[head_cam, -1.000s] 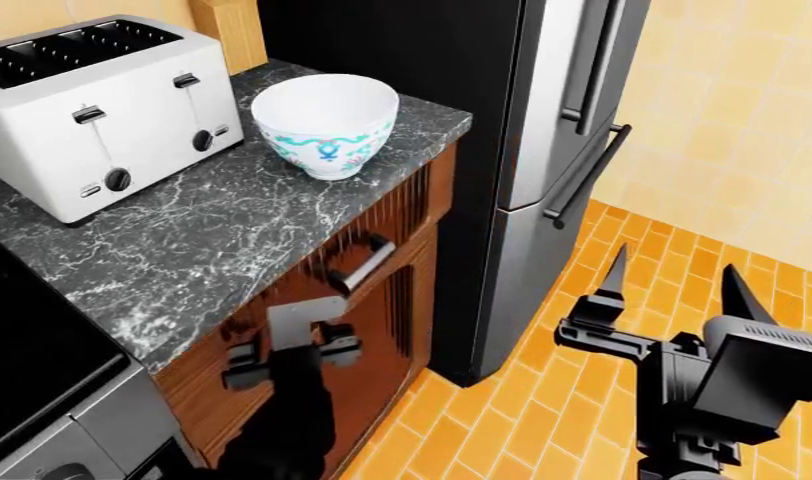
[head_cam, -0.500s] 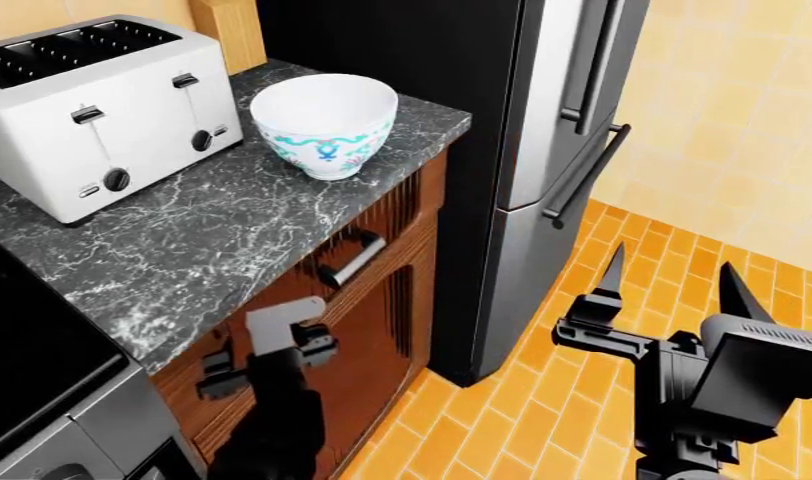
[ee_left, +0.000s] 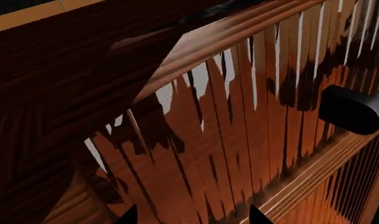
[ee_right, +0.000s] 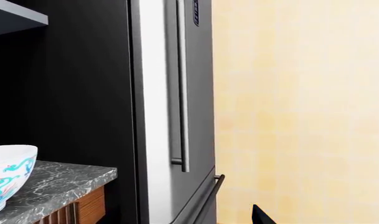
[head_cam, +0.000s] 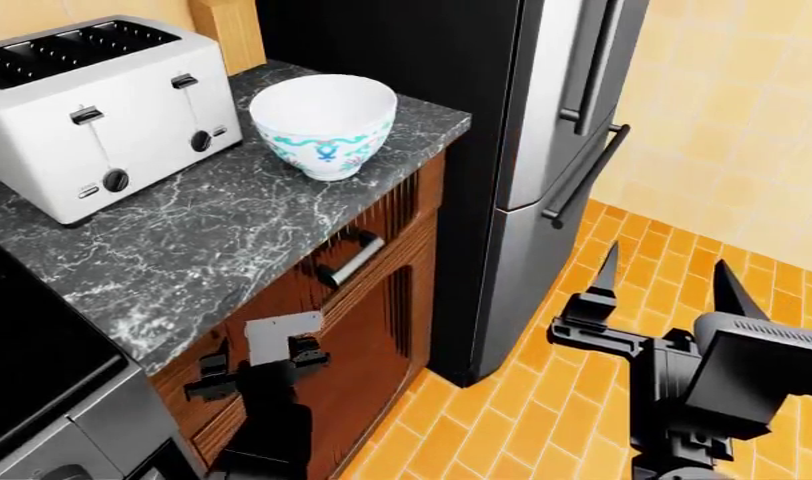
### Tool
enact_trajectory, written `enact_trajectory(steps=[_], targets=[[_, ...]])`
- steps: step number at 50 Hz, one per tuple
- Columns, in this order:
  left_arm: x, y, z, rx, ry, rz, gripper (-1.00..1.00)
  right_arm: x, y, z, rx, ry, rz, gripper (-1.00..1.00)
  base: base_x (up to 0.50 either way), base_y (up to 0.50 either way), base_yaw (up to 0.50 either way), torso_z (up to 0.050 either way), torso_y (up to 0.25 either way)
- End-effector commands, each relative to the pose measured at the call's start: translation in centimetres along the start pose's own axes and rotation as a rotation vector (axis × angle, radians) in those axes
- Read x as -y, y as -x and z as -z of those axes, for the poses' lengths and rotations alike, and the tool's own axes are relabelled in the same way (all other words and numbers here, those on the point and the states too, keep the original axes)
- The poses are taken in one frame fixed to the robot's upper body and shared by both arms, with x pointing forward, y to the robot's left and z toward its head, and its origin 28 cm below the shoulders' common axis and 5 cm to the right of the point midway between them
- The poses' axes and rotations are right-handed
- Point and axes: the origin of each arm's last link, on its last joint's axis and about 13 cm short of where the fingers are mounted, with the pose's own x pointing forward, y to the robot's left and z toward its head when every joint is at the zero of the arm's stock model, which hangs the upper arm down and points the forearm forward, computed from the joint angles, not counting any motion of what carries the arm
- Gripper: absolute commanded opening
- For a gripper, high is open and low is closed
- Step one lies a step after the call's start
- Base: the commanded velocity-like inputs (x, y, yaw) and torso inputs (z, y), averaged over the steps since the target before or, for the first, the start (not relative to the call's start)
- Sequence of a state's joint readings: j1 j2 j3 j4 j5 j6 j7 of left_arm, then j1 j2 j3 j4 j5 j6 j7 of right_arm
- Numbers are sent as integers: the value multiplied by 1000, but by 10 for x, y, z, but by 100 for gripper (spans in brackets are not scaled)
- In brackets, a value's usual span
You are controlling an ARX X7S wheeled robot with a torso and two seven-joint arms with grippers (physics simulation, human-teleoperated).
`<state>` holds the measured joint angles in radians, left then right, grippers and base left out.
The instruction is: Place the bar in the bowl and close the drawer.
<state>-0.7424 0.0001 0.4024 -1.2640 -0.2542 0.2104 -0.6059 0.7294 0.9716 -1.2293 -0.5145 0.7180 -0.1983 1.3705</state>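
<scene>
The left gripper point(head_cam: 257, 368) presses against the slatted front of the drawer point(head_cam: 366, 262), its handle point(head_cam: 351, 257) just beyond; the gripper's fingers are parted. The right gripper point(head_cam: 662, 290) hangs spread and empty. The bowl point(head_cam: 325, 124) stands on the countertop point(head_cam: 179, 240) above.

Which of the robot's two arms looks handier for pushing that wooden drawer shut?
The left. Its end effector sits right against the drawer front, below the handle. The right end effector hangs open over the floor by the fridge.
</scene>
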Motion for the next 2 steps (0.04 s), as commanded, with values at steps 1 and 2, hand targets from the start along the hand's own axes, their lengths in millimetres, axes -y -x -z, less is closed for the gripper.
enact_trajectory(steps=[1,2], targets=[[-21,-20,-15,-100,170,-243,100,0,0,0,1,0,-1,100,21,-3,17,0,0],[-21,-20,-15,-101,174,-240,100,0,0,0,1,1,-2,100,21,-4,17,0,0]])
